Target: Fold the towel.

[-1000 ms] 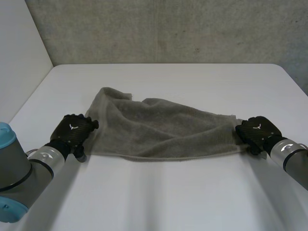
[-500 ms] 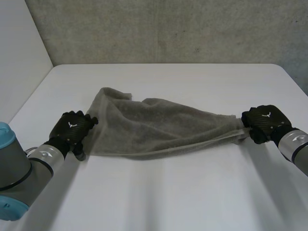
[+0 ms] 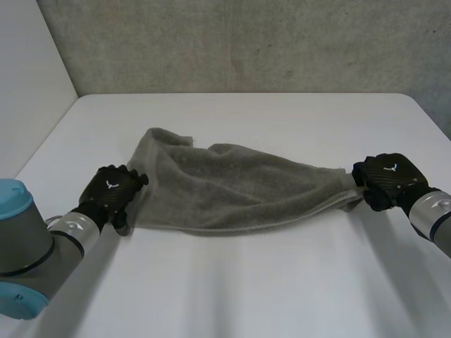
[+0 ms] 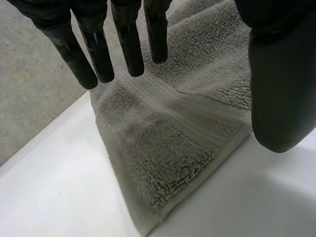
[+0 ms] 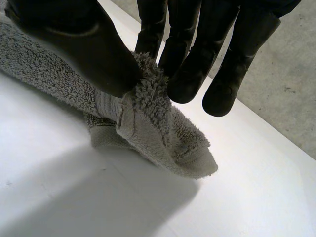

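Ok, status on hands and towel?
Left hand open over towel corner. Right hand pinching opposite end, bunched. Towel lies rumpled on table. Nothing blocking.

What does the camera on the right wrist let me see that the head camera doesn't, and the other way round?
Right wrist view: close up, the right robot hand pinches a bunched corner of the grey terry towel between thumb and fingers, over the white table. Head view: the whole towel spread between the two arms, with the left robot hand at its opposite end. Shared: the towel, the table and the right robot hand on its corner.
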### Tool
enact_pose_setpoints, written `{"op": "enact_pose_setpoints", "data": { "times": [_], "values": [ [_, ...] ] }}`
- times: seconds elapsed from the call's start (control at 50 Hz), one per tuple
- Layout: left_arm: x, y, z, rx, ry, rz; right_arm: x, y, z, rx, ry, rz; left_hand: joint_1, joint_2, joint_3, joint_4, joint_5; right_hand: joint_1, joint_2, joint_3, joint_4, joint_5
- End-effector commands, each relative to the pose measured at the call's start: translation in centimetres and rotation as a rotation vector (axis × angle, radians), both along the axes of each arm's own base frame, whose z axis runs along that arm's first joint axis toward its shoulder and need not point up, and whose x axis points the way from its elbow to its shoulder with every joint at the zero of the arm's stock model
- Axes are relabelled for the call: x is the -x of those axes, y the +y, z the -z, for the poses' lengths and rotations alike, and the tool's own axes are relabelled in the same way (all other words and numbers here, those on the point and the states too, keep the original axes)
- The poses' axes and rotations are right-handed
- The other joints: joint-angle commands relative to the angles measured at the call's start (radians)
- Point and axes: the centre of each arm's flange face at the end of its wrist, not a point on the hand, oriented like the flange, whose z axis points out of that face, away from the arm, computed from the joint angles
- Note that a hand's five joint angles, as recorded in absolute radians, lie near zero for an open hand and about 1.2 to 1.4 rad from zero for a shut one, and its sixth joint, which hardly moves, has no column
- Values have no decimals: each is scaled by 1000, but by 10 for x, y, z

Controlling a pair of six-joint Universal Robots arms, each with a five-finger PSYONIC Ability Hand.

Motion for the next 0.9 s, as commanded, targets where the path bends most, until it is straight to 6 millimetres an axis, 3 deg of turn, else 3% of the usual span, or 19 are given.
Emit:
{"op": "enact_pose_setpoints", "data": {
  "times": [0.02, 0.44, 0.9],
  "values": [
    [11, 5, 1, -1, 3, 40, 0, 0, 2, -1, 6, -3, -36, -37, -39, -29, -221, 58, 83, 56, 50, 62],
    [33, 5, 12, -12, 9, 100, -1, 2, 5, -6, 9, -9, 135, 133, 131, 141, -51, 58, 83, 56, 50, 62],
    [37, -2, 15, -18, 29, 97, -3, 3, 5, -8, 9, -15, 281, 280, 278, 288, 96, 58, 83, 56, 50, 62]
  ]
}}
